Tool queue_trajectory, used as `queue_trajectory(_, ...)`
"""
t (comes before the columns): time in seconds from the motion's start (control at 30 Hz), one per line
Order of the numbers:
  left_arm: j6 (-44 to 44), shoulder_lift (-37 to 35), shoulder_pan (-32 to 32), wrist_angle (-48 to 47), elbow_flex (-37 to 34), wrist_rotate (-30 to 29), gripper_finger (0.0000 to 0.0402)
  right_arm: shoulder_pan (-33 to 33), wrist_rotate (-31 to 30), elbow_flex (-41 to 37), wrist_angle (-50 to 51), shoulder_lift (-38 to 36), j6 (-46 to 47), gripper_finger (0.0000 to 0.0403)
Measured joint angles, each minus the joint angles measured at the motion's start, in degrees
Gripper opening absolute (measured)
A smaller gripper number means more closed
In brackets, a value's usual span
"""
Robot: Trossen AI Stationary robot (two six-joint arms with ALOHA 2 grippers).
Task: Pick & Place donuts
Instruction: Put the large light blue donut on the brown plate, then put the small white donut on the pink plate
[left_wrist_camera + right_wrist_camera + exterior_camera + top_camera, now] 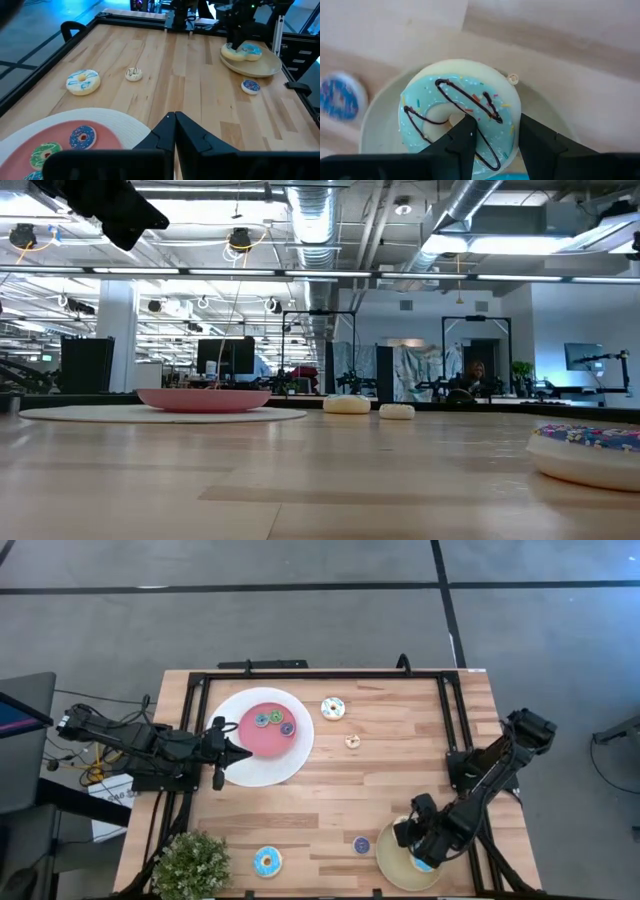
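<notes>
My right gripper is over the round tan plate at the table's near right, shut on a light-blue iced donut with a dark drizzle. More blue icing shows beneath it. My left gripper is shut and empty, hovering over the left part of the white plate with pink centre. That plate carries three tiny donuts. On the wood lie a cream donut, a tiny one, a tiny blue one and a larger blue one. My right gripper has the donut's ring between its fingers, one finger in the centre hole and the other outside the rim. The fingers come from above, pointing down. The donut lies flat, icing up, above the tan plate; whether it rests there I cannot tell.
A black frame runs along the table's far and side edges. A small potted plant stands at the near left corner. Bare wood lies across the table's middle, between the two plates.
</notes>
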State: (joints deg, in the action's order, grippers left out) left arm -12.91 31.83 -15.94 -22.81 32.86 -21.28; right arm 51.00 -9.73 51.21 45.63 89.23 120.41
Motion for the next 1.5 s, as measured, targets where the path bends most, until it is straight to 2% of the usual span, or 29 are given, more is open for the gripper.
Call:
queue_trajectory(0.1, 0.02, 0.02, 0.0, 0.0, 0.0, 0.0, 0.0, -0.43, 2.25, -0.85, -1.64, 0.0, -2.66, 0.0127)
queue_trajectory(0.27, 0.02, 0.0, 0.0, 0.0, 0.0, -0.1, 0.0, -0.47, 2.54, -0.87, 0.2, 0.0, -3.01, 0.0127)
queue_trajectory(0.43, 0.63, 0.02, 0.0, -0.01, 0.0, -0.55, 0.0, -0.78, 6.69, -0.89, 0.68, 0.0, -6.28, 0.0127)
queue_trajectory(0.77, 0.66, 0.02, 0.01, -0.01, 0.0, -0.57, 0.0, -0.85, 6.84, -0.89, 0.63, 0.0, -6.98, 0.013)
queue_trajectory(0.93, 0.66, 0.02, 0.01, 0.0, 0.0, -0.59, 0.0, -0.78, 7.43, -0.89, 0.61, 0.0, -8.46, 0.0155)
queue_trajectory(1.23, 0.68, 0.02, 0.0, -0.01, 0.0, -0.6, 0.0, -0.78, 12.07, -0.89, 2.46, -0.07, -11.04, 0.0215)
queue_trajectory(1.5, 0.62, 0.01, 0.0, 0.0, 0.0, -1.36, 0.0, -0.87, 10.61, -0.8, 5.09, -5.87, -10.9, 0.023)
